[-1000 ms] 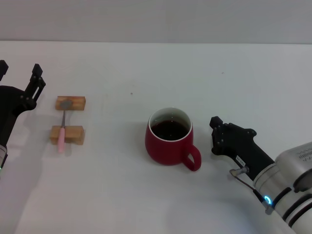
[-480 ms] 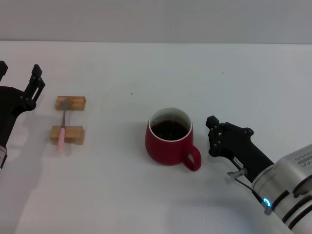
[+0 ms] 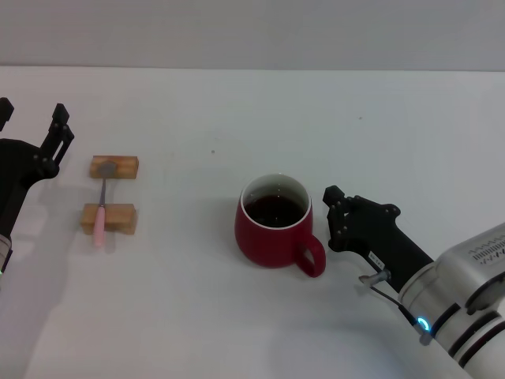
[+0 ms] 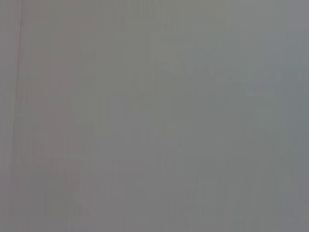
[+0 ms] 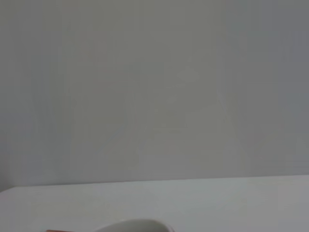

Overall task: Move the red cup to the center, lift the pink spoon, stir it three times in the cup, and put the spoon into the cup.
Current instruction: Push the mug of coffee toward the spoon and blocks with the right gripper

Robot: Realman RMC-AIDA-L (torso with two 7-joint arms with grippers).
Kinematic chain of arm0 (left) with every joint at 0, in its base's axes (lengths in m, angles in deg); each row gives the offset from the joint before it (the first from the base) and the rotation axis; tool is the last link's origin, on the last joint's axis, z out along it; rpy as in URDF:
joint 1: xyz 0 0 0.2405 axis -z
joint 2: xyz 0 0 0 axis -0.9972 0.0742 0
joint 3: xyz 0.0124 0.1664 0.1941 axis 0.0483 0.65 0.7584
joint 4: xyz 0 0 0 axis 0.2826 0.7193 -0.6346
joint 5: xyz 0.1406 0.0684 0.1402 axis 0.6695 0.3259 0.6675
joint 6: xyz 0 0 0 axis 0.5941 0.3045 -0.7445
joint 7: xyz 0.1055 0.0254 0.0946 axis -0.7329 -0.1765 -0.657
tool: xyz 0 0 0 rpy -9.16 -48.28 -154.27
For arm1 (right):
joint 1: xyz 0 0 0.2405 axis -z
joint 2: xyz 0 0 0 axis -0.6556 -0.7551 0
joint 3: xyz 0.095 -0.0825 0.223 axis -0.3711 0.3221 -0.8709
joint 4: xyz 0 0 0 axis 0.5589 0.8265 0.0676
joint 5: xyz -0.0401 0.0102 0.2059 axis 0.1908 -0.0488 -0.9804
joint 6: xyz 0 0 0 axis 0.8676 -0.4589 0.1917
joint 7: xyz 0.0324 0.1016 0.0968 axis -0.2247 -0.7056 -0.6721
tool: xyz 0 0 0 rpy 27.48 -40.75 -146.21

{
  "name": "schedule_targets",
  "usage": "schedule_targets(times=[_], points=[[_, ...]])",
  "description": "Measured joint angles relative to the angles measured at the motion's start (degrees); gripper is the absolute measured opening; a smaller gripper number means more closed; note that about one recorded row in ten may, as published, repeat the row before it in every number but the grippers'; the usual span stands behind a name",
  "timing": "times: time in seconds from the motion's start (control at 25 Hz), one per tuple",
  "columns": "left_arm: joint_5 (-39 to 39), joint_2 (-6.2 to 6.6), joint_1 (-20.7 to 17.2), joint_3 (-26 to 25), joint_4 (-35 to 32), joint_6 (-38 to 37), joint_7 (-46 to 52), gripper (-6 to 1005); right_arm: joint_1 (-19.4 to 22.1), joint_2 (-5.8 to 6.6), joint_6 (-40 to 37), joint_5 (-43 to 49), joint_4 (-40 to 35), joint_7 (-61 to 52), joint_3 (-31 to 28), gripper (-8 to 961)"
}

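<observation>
Two wooden blocks [image 3: 112,192] near the table's [image 3: 237,118] left edge carry the spoon [image 3: 101,212]. Mid-table stands the cup [image 3: 274,222], the right pincer [image 3: 334,221] just beside its handle, fingers shut. Left pincer [image 3: 31,130], released, hangs at the left edge.

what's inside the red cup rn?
Dark liquid fills the cup to well below its white rim. No spoon in it; the spoon lies across two wooden blocks. The cup's bottom is hidden.
</observation>
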Motion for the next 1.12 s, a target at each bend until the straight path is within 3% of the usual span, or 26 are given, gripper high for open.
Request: schedule_targets(times=[1.12], points=[[0.0, -0.08, 0.1, 0.1, -0.3, 0.0, 0.0, 782, -5.1, 0.00, 3.1, 0.1, 1.0, -2.5, -0.3, -2]])
